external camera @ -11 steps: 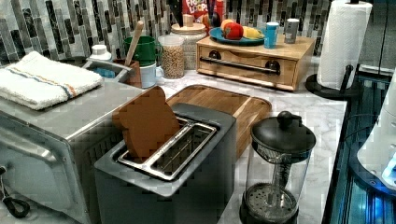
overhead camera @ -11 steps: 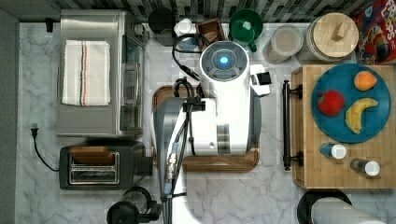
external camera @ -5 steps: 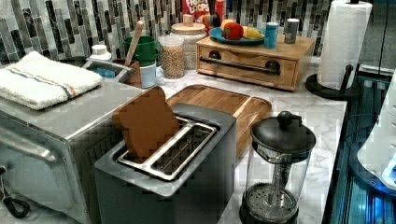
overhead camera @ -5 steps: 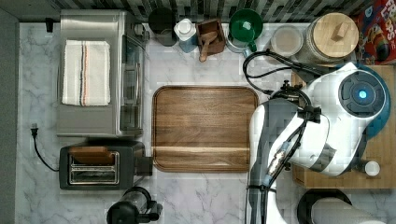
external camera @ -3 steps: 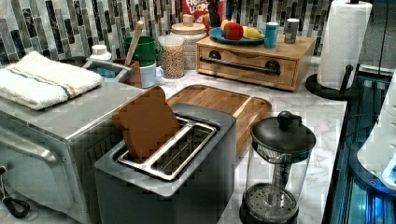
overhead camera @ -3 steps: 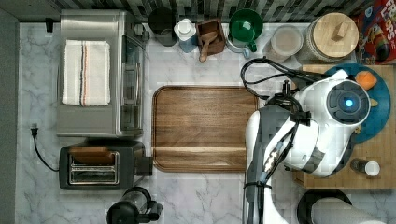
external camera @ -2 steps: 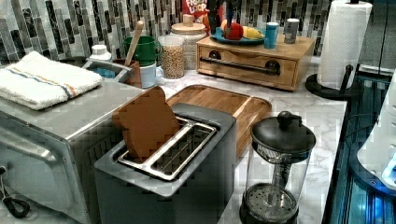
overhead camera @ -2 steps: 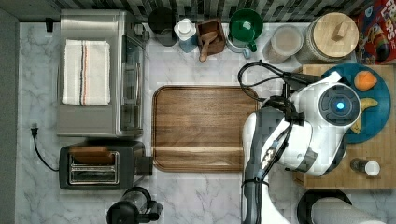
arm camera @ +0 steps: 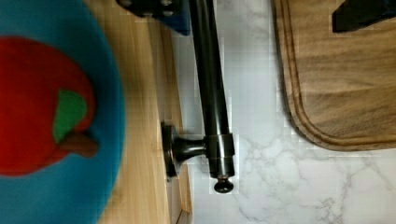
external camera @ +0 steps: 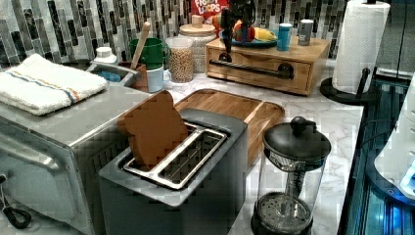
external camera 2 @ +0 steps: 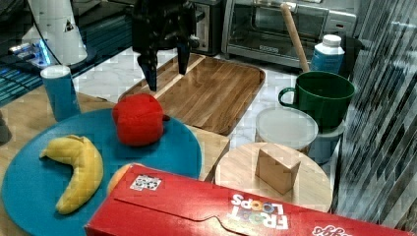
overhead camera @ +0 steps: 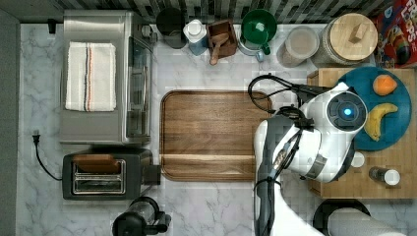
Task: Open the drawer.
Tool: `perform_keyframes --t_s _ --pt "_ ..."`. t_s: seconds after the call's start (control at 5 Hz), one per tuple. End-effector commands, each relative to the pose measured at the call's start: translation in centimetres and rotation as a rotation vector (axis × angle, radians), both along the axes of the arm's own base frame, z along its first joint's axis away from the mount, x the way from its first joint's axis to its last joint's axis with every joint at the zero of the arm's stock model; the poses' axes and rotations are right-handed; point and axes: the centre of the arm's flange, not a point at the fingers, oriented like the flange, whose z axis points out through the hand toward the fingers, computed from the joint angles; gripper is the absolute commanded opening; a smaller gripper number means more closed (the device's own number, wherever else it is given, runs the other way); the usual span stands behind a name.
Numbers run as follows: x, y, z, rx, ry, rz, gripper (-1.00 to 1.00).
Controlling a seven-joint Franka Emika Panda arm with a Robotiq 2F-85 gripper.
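The drawer (external camera: 260,68) sat closed in a light wooden box at the back of the marble surface (overhead camera: 211,206), near the left view's right, with its long black bar handle (arm camera: 211,88) running across the front panel. The end effector (external camera 2: 166,63) hung over the gap between the drawer front and the brown wooden tray (overhead camera: 209,135), fingers spread wide and holding nothing. In the wrist view one finger lay over the drawer box's top edge beside the handle and the other over the tray, so the bar ran between them untouched.

On top of the box rested a blue plate (external camera 2: 177,147) carrying a red apple (external camera 2: 139,119), a banana (external camera 2: 78,167) and an orange (overhead camera: 384,84). A blue shaker (external camera 2: 60,91) stood just beside the plate.

The only writing to be read was on the red cereal box (external camera 2: 236,209): "FROOT LOOPS", seen upside down in the right view and partly, as "LOOPS", in the left view behind the wooden-lidded jar (external camera: 196,30). A green mug (external camera 2: 317,98) stood near the tiled wall, and a slice of toast (external camera: 152,128) stuck up from the toaster (external camera: 181,181).
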Motion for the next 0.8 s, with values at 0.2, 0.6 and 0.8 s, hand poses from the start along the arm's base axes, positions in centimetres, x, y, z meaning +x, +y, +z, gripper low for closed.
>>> perform_keyframes --t_s 0.2,0.6,0.8 --pt "-1.5 3.0 -4.3 -0.044 -0.004 -0.004 1.00" --pt "-2.1 1.3 -5.7 -0.094 -0.027 0.016 1.00" --pt "-1.7 0.1 -5.2 -0.110 -0.045 0.043 1.00"
